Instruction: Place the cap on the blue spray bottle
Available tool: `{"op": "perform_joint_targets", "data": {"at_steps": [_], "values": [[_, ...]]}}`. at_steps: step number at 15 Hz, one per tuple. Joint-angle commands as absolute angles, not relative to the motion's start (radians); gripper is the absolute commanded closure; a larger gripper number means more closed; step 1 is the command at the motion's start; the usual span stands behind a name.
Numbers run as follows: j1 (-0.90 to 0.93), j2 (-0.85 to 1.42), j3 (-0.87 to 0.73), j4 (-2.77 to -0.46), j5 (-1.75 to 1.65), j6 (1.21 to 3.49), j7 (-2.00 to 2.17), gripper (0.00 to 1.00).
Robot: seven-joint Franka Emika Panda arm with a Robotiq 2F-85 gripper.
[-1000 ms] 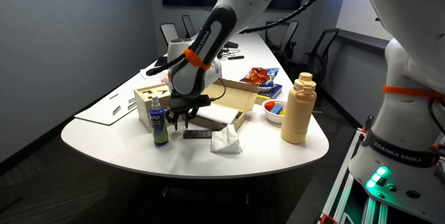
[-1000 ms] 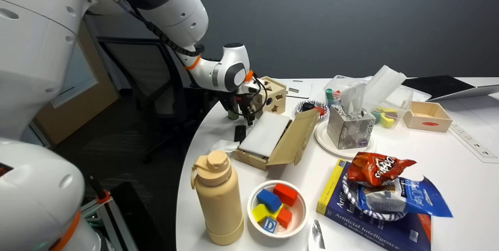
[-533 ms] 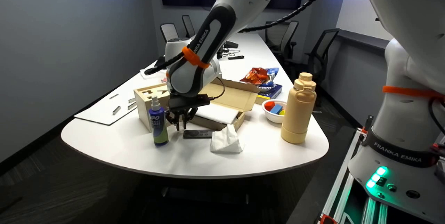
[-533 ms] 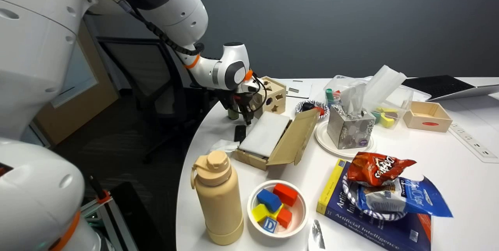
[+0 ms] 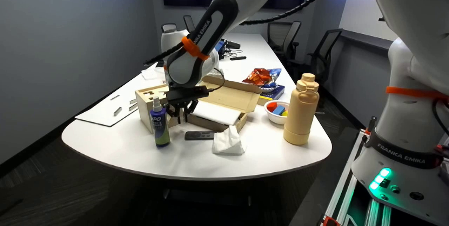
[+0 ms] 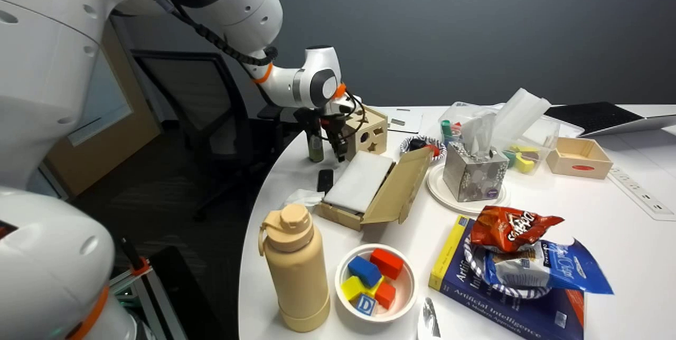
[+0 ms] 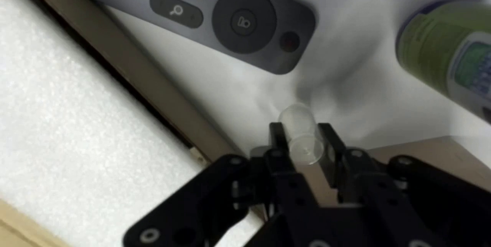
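The blue spray bottle (image 5: 160, 126) stands upright near the table's near left end, with a white nozzle on top and a green lower label. It shows in the wrist view (image 7: 433, 47) at the right edge and partly behind the gripper in an exterior view (image 6: 316, 151). The cap (image 7: 306, 149) is a small clear, translucent cylinder, closed end toward the wrist camera. My gripper (image 7: 302, 128) is shut on it, one finger on each side. In an exterior view the gripper (image 5: 182, 119) is just right of the bottle, raised above the table.
A remote (image 5: 199, 135) and crumpled tissue (image 5: 228, 141) lie near the gripper. An open cardboard box (image 5: 231, 97) with white foam is behind it, and a wooden shape box (image 5: 143, 112) is behind the bottle. A tan jug (image 5: 301, 113) and bowl of blocks (image 6: 376, 284) stand farther off.
The fingers have closed on the cap between the first and middle frames. Since then the gripper and arm have risen with the cap. The bottle has not moved.
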State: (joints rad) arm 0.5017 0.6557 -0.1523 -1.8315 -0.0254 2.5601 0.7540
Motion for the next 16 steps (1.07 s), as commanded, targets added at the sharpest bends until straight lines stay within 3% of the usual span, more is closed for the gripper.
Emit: {"op": "perform_joint_targets", "data": {"at_steps": [1, 10, 16], "values": [[0.482, 0.586, -0.148, -1.808, -0.095, 2.430, 0.792, 0.94], [0.363, 0.397, 0.001, -1.756, -0.087, 2.138, 0.645, 0.94], [0.350, 0.370, 0.098, -1.733, -0.081, 2.092, 0.578, 0.94]]}}
